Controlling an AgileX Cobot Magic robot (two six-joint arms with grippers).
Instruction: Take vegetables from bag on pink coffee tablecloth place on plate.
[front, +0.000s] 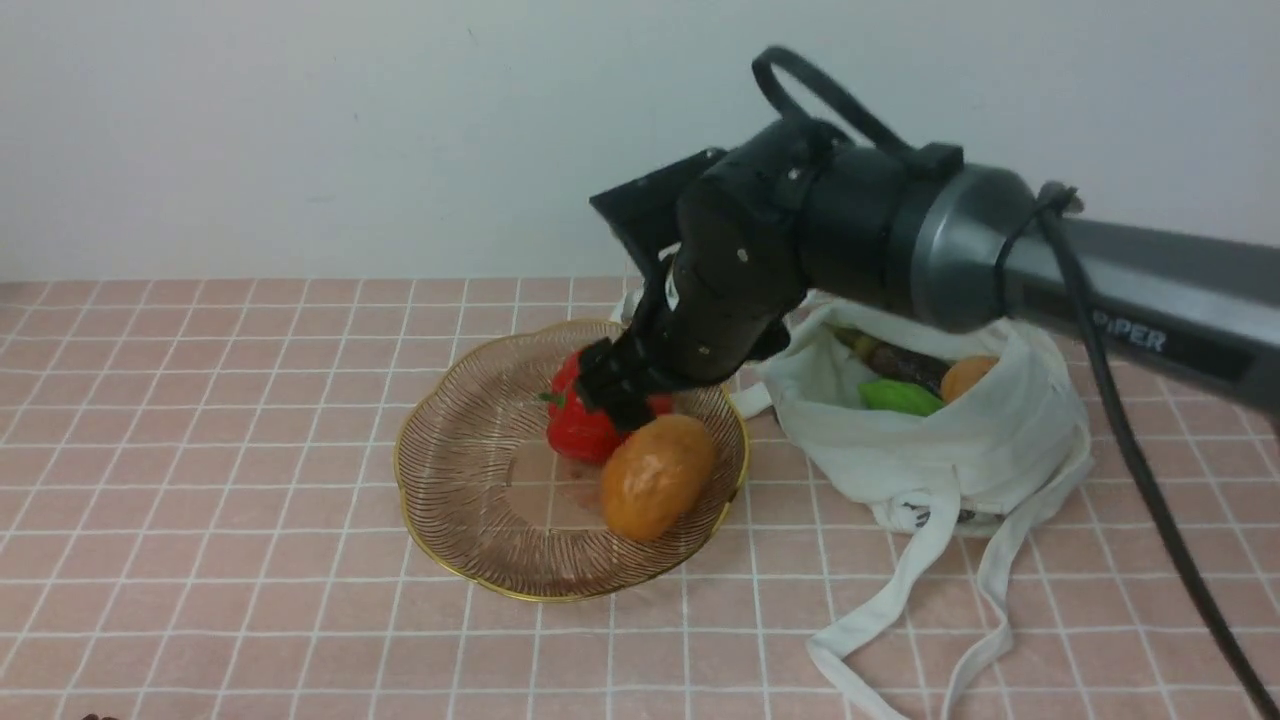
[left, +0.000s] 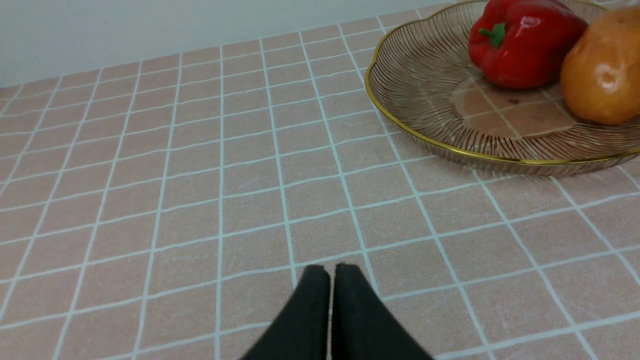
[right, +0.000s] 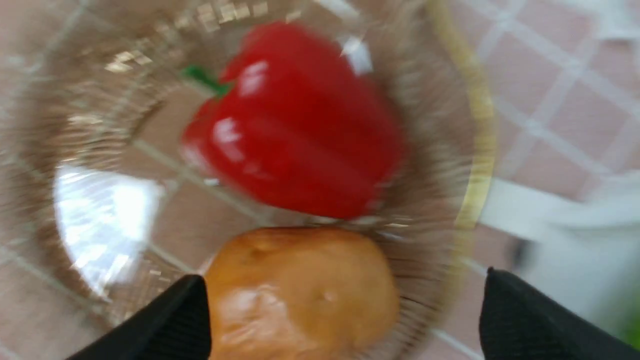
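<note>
The right gripper (right: 345, 277) hangs over the plate (front: 470, 520) with its claw spread wide. The potato (front: 657, 477) lies loose below it, and the red pepper (front: 578, 432) is half hidden behind the black wrist. In the bag (front: 990, 450) on the tablecloth (front: 200, 450), a green piece (front: 898, 397), a purple piece (front: 905, 362) and a small orange one (front: 968, 377) barely peek out. Only the pinched-together tips of the left gripper (left: 330, 272) show.

Right arm (front: 1180, 290): white lettering "PiPER" on the side of the grey forearm link, first letter partly covered.
Bag (front: 1000, 440): small dark print near the lower front edge, by the strap; too small to read.
</note>
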